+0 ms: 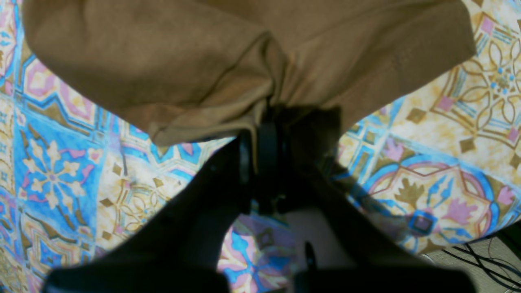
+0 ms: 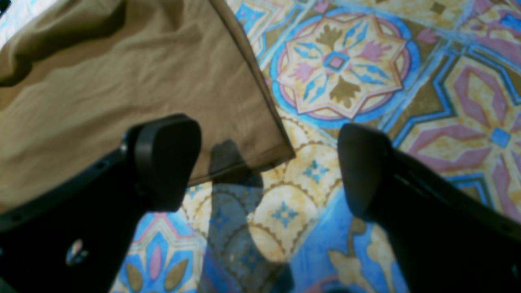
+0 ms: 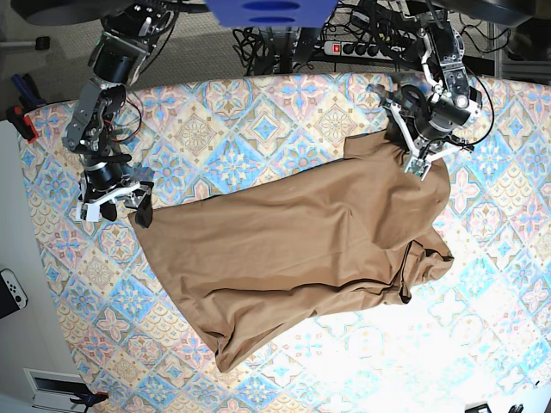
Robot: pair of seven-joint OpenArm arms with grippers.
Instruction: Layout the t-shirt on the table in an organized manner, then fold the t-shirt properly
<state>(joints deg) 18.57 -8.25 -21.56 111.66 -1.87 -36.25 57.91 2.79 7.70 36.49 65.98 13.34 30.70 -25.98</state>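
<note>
The tan t-shirt [image 3: 293,249] lies spread and wrinkled across the middle of the patterned table [image 3: 258,103]. My left gripper [image 3: 411,153] is at the shirt's far right end. In the left wrist view it [image 1: 264,122] is shut on a bunched fold of the t-shirt [image 1: 183,61], which fans out ahead of it. My right gripper [image 3: 142,208] is at the shirt's left corner. In the right wrist view it [image 2: 264,162] stands open just above the table [image 2: 346,61], and a hemmed corner of the t-shirt [image 2: 122,89] lies between its fingers [image 2: 163,158], untouched.
Cables and a power strip [image 3: 344,45] lie behind the table's far edge. A blue object [image 3: 267,10] hangs over the top middle. A white controller [image 3: 10,292] sits off the table's left side. The table edge, with cables [image 1: 480,256] beyond it, is close to the left gripper.
</note>
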